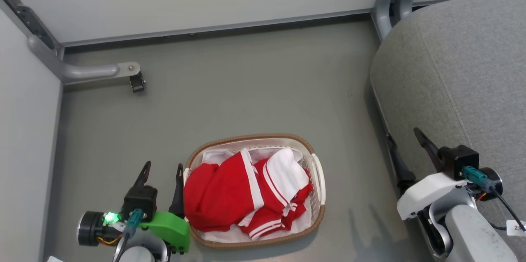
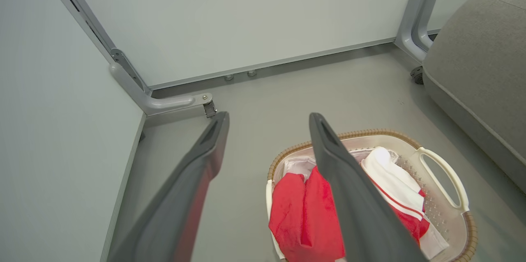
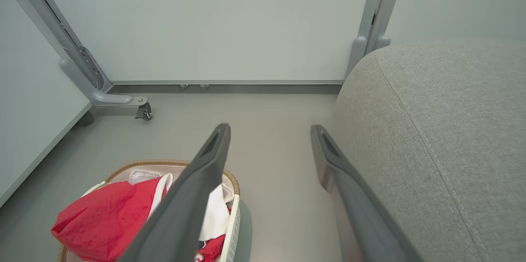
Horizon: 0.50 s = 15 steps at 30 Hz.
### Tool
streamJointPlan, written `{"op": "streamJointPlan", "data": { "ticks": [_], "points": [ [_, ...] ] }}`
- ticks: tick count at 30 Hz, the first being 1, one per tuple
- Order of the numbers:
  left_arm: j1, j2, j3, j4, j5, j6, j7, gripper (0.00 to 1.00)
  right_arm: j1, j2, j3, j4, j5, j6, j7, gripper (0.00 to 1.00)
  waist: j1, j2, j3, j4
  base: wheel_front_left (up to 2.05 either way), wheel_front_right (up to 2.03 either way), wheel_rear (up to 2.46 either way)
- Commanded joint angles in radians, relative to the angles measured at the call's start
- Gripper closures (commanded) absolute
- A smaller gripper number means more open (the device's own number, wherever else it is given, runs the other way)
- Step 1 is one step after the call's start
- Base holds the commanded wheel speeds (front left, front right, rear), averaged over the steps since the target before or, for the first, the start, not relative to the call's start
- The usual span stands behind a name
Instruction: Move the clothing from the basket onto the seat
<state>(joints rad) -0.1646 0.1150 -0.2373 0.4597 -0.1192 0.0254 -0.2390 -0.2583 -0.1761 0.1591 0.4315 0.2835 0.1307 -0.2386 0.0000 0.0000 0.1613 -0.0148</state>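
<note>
Looking down, you have the clothing point(image 1: 242, 192) heaped in the basket point(image 1: 254, 136) on the floor point(image 1: 246, 89), near and centre, with none yet on the seat point(image 1: 464, 69) at the right. Your left gripper point(image 1: 163, 166) hangs open just left of the basket, likely placed to reach the heap. Your right gripper point(image 1: 402, 134), also open and empty, hovers by the seat's left edge.

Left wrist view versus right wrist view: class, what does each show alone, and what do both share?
Left wrist view, not the right: the left gripper, dark and open. Right wrist view, not the left: the right gripper, open. Both: bright red fabric clothing in the oval white plastic basket with brown woven rim, the large light grey upholstered seat.
</note>
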Motion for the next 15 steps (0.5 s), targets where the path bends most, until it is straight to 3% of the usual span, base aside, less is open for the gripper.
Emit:
{"op": "streamJointPlan", "data": {
  "ticks": [1,11,15],
  "points": [
    [-0.034,0.001,-0.007,0.014,0.022,-0.005,-0.010,0.00,-0.021,-0.008,0.004,-0.007,-0.020,0.000,-0.010,0.00,0.0000,0.0000,0.051,-0.022,0.00,0.00,0.00],
    [-0.197,-0.015,-0.062,0.190,0.120,-0.022,-0.027,0.00,-0.112,0.004,0.039,-0.075,-0.070,0.000,-0.028,0.00,0.0000,0.0000,0.218,-0.071,0.00,0.00,0.00],
    [-0.275,-0.017,-0.082,0.273,0.143,-0.009,-0.025,0.00,-0.153,0.010,0.061,-0.119,-0.065,0.000,-0.028,0.00,0.0000,0.0000,0.290,-0.095,0.00,0.00,0.00]
  ]
}}
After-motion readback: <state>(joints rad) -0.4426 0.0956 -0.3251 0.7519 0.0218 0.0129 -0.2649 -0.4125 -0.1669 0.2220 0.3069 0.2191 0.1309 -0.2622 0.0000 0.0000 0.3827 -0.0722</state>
